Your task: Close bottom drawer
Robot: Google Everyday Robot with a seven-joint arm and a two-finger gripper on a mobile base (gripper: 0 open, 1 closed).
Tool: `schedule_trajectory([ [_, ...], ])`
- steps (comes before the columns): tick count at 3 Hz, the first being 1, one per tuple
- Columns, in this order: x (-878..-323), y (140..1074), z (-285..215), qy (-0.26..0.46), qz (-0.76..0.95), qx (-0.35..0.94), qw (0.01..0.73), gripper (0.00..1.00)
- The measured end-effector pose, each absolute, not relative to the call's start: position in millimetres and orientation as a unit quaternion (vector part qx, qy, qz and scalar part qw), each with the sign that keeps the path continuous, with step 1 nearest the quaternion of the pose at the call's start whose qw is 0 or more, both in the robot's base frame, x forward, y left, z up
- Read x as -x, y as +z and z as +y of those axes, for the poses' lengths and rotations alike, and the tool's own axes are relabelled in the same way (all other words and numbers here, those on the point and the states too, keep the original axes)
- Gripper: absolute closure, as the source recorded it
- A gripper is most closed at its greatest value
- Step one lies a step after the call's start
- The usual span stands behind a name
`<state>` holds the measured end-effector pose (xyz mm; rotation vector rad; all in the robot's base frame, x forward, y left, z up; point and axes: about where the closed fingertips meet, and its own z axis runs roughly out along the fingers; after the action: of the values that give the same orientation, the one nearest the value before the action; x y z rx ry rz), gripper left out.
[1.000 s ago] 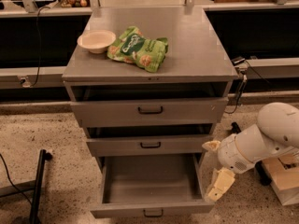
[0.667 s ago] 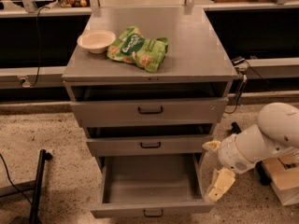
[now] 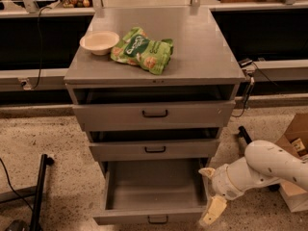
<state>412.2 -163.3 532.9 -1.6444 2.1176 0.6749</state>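
Observation:
The bottom drawer [image 3: 153, 214] is a grey metal drawer with a small black bar handle [image 3: 157, 220]. It is pulled far out at the foot of the grey cabinet and its inside looks empty. My gripper [image 3: 209, 192] hangs at the drawer's right front corner, just outside its right wall. Its two cream fingers are spread apart, one [image 3: 207, 173] near the drawer's side and one [image 3: 213, 211] by the front edge. Nothing is between them.
The top drawer [image 3: 153, 114] and middle drawer [image 3: 154, 149] stand slightly pulled out. A beige bowl [image 3: 99, 42] and a green snack bag [image 3: 143, 50] lie on the cabinet top. A cardboard box [image 3: 294, 143] is on the floor to the right, a black stand [image 3: 39, 184] to the left.

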Motion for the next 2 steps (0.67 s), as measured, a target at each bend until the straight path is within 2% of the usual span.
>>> schedule_trajectory([
  [2,-413,512,-146,0.262,0.734,0.596,0.194,0.0],
])
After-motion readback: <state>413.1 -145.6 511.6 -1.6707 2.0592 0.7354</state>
